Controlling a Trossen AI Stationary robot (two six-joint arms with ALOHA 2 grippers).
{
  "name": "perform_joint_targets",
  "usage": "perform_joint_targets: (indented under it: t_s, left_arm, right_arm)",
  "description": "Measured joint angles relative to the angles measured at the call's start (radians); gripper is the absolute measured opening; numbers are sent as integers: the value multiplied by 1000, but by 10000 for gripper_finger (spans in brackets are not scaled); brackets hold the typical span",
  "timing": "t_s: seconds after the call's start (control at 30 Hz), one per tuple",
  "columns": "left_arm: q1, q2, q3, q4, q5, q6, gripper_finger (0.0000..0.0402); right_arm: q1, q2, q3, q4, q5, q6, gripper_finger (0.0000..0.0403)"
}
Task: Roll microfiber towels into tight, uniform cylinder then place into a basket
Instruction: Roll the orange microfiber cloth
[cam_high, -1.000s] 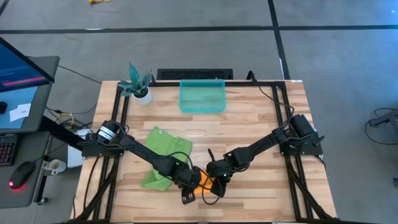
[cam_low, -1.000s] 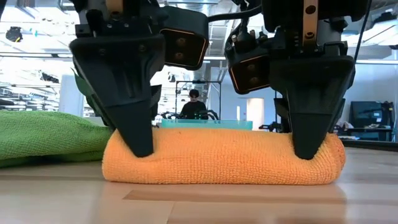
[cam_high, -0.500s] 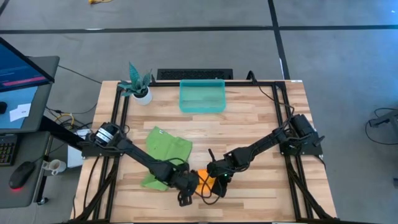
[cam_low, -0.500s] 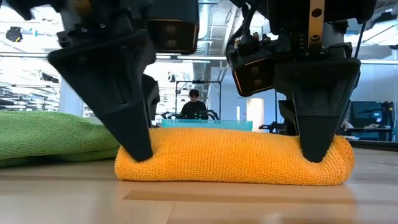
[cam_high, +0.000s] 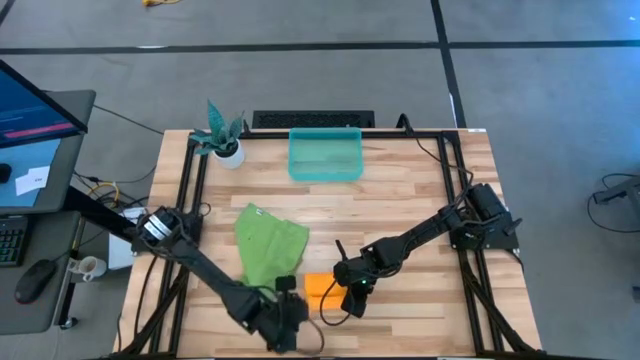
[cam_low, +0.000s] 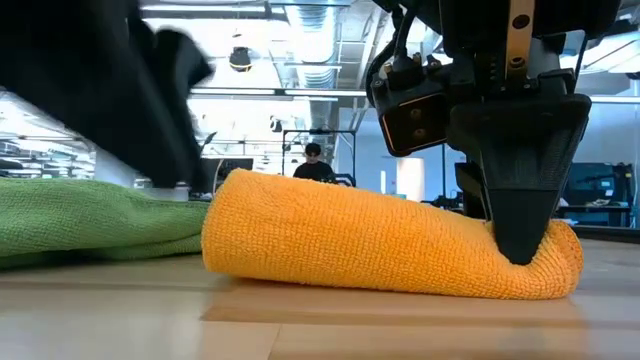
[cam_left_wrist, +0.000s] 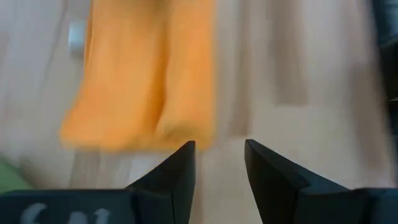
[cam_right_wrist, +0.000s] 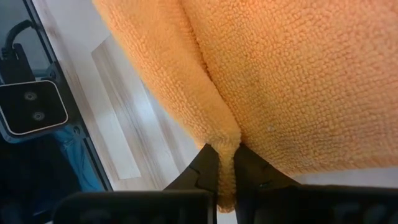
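Observation:
The orange-yellow towel (cam_high: 317, 288) lies rolled on the table near its front edge, its underside on the wood; it also shows in the low view (cam_low: 370, 240). My right gripper (cam_high: 347, 293) is shut on the roll's right end. My left gripper (cam_left_wrist: 219, 149) is open and empty. It stands off the roll's left end toward the near edge (cam_high: 288, 325). The lime green towel (cam_high: 268, 245) lies crumpled on the table to the left of the roll. The teal bin (cam_high: 325, 172) stands at the far middle. My right gripper pinches a raised fold of the orange-yellow towel (cam_right_wrist: 214, 127) between its two fingers, at the roll's right end (cam_low: 545, 265). The fingers come from above, pointing down. The roll lies on the table, dented in where the fingers (cam_low: 520, 215) press.
A small white pot with a teal plant (cam_high: 222, 138) stands at the far left corner. Black frame rails run along the table's left (cam_high: 190, 200) and right (cam_high: 455, 190) sides. Bare wood (cam_high: 400, 210) lies between the towels and the bin.
My left gripper has let go of the roll's left end and drawn back toward the table's near edge. My right gripper has kept its hold. The roll has slid a little toward the right, and its freed left end now stands higher than its right end.

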Motion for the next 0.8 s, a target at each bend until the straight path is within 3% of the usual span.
perform_joint_targets:
  t_s: [0.1,0.27,0.57,0.8]
  left_arm:
    - [-25,-1,18,60,-43,114,129]
    - [-11,4,12,217,-6,259,129]
    - [75,46,11,204,118,277,129]
    - [87,56,10,165,50,269,129]
  right_arm:
    - [0,0,0,1,1,0,38]
    - [0,0,0,2,8,0,38]
    - [2,1,2,-3,18,0,38]
    - [9,1,2,-4,21,-16,38]
